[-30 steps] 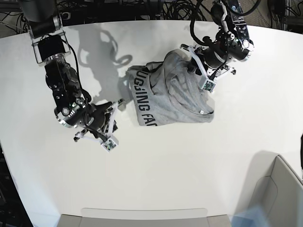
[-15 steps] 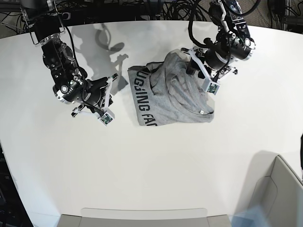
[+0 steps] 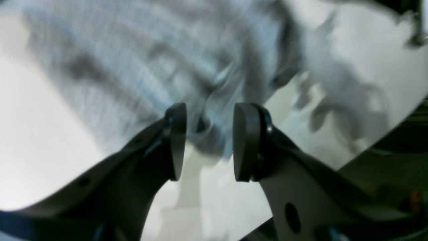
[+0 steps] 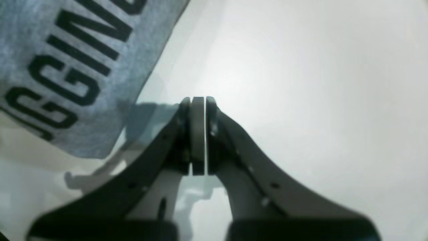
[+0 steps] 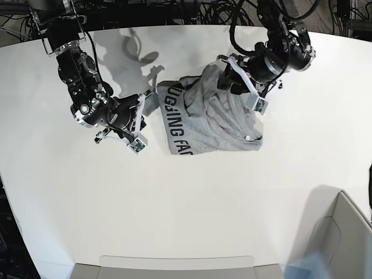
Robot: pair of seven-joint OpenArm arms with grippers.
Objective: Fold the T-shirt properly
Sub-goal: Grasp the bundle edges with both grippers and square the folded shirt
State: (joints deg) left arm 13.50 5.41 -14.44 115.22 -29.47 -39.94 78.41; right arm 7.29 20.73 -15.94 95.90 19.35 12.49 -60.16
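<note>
The heather-grey T-shirt (image 5: 209, 119) lies bunched and partly folded at mid-table, dark lettering along its left side. My left gripper (image 5: 226, 74) hovers over its raised back right corner. In the left wrist view this gripper (image 3: 210, 112) is open, and blurred grey cloth (image 3: 140, 60) shows beyond the gap between the pads. My right gripper (image 5: 145, 104) sits just left of the shirt's lettered edge. In the right wrist view it (image 4: 198, 102) is shut with nothing between its fingers, and the lettered cloth (image 4: 67, 67) lies to its upper left on the white table (image 4: 301, 83).
A grey bin (image 5: 343, 232) stands at the front right corner and a flat grey tray edge (image 5: 174, 264) runs along the front. Cables (image 5: 174, 11) crowd the back edge of the table.
The right arm has swung toward the back and then in to the shirt's left edge, staying shut. The left gripper's jaws have widened and it has shifted slightly back and left over the shirt.
</note>
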